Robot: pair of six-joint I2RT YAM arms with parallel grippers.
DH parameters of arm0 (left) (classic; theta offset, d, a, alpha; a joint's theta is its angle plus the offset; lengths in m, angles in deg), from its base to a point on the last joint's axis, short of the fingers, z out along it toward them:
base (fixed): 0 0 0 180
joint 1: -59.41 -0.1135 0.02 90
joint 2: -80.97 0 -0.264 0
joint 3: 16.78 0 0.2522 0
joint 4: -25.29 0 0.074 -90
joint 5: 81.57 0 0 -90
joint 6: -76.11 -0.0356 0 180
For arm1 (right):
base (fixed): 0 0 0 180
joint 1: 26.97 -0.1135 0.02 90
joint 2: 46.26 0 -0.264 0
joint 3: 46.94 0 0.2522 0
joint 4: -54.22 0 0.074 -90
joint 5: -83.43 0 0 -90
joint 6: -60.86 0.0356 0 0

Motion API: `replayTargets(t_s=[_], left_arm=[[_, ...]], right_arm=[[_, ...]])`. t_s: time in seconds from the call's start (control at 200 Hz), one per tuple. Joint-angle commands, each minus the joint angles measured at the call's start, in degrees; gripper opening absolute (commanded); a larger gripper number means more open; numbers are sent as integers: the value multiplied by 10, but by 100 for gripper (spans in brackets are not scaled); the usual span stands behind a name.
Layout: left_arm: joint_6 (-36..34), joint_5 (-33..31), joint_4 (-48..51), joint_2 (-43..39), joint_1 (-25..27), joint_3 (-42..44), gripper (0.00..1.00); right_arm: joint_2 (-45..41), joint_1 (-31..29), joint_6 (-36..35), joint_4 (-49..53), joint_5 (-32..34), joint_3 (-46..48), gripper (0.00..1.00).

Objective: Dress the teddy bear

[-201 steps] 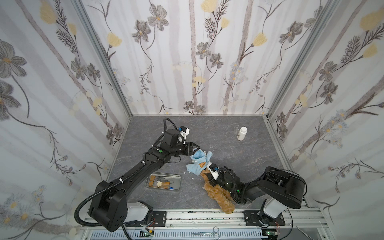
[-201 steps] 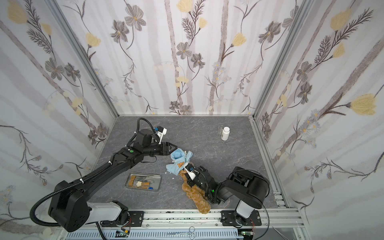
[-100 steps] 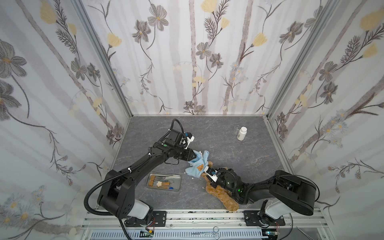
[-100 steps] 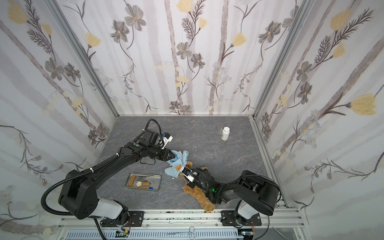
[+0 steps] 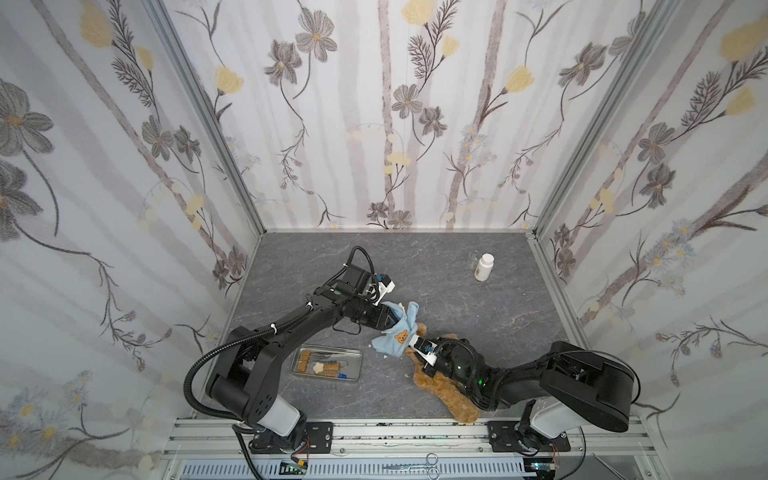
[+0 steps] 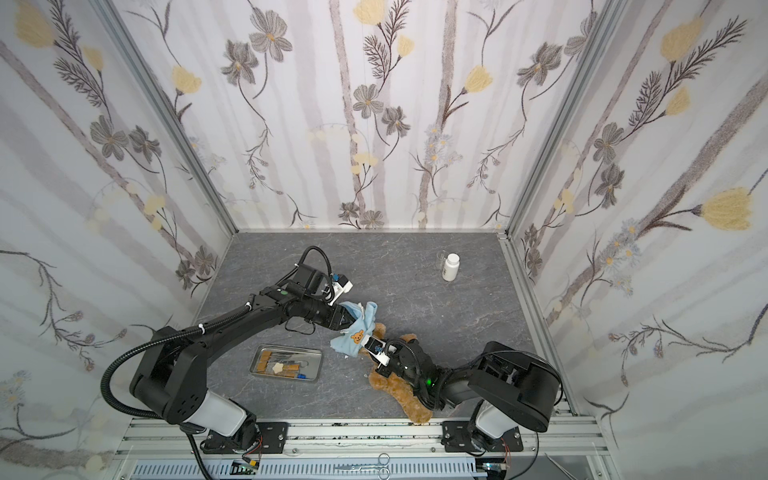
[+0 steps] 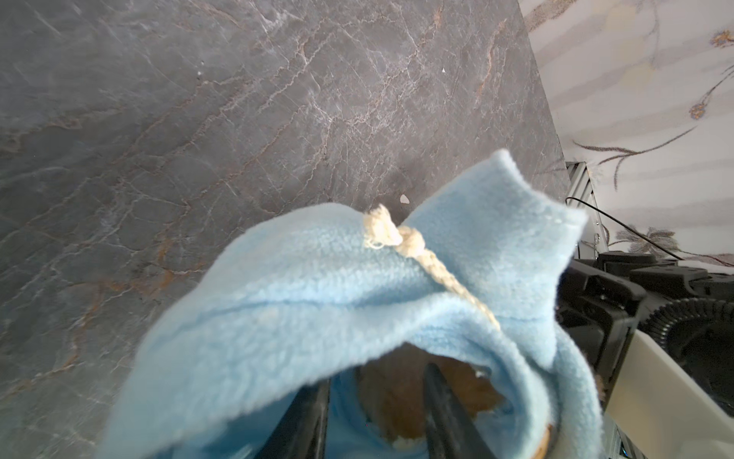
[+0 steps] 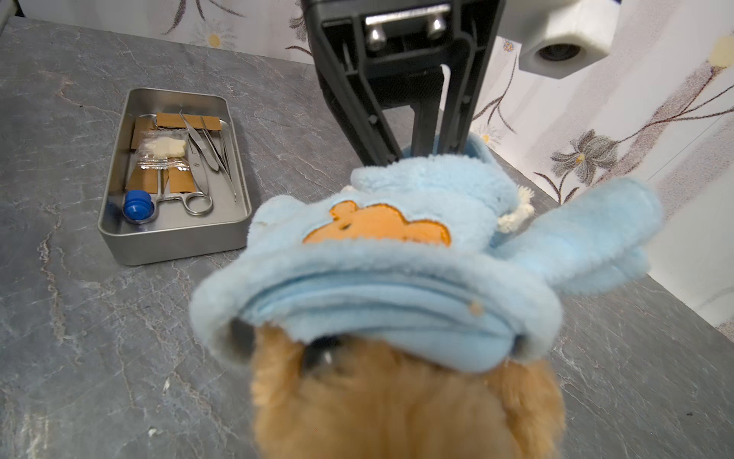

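The golden-brown teddy bear (image 5: 440, 388) lies near the front edge of the table, its head toward the middle. My right gripper (image 5: 415, 349) reaches over its body and is shut on the teddy bear; fur (image 8: 397, 405) hides the fingers in the right wrist view. A light blue shirt (image 5: 395, 336) with an orange bear emblem (image 8: 377, 228) sits over the bear's head. My left gripper (image 7: 377, 413) is open, both fingers (image 7: 310, 417) pushed inside the shirt (image 7: 357, 286) and standing apart. Brown fur (image 7: 397, 397) shows between them.
A metal tray (image 5: 359, 365) of tweezers, scissors and plasters lies left of the bear, close to the left arm. A white bottle (image 5: 483, 267) and a small clear glass (image 5: 471, 257) stand at the back right. Flowered walls close in three sides.
My left gripper has moved right from beside the shirt and now has its fingers inside it, lifting the cloth. The right gripper and the bear have stayed in about the same place.
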Motion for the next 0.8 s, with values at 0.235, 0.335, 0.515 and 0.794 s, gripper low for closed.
replayTargets(t_s=[0.235,0.335,0.515,0.794], left_arm=[[0,91,-57,1,0,25,47],[6,109,-66,5,-1,27,52],[16,140,-76,13,1,26,60],[18,146,-80,18,19,34,56]], right_arm=[[-5,0,-22,-46,-14,8,22],[-6,-1,-25,-53,-18,8,22],[-6,-4,-30,-56,-24,3,23],[-2,-4,-42,-61,-24,-4,23]])
